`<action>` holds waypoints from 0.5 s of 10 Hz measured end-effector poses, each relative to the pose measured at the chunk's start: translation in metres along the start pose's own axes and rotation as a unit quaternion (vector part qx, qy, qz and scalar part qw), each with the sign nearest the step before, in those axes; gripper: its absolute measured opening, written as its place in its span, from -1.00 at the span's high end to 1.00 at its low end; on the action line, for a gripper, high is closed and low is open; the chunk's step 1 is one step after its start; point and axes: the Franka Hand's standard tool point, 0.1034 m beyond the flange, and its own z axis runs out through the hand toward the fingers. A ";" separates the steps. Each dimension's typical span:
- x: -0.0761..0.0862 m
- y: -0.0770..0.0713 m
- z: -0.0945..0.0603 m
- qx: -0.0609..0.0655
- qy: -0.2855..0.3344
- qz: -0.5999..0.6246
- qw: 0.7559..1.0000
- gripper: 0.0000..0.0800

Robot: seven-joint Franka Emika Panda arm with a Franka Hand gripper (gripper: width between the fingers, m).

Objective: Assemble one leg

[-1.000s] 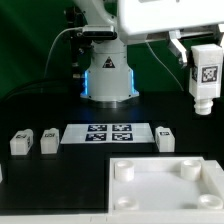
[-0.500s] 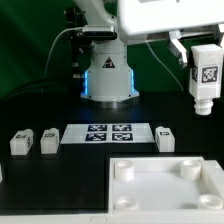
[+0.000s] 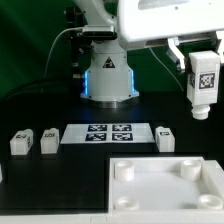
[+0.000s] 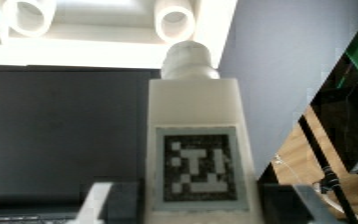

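My gripper is shut on a white leg with a black-and-white tag and holds it upright, high above the table at the exterior view's right. The wrist view shows the same leg between my fingers, with its narrow end pointing away from the camera. The large white panel with round corner sockets lies on the table below. Three more tagged legs rest on the table: two at the left and one at the right.
The marker board lies flat on the black table between the loose legs. The arm's base with a blue light stands behind it. The panel shows in the wrist view beyond the held leg.
The held leg has shifted a little with the gripper. Everything on the table stays still.
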 end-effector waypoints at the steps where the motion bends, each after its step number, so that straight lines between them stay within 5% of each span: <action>1: -0.007 -0.009 0.010 0.005 0.016 -0.002 1.000 0.27; 5: -0.006 -0.007 0.071 0.009 0.029 -0.002 1.000 0.27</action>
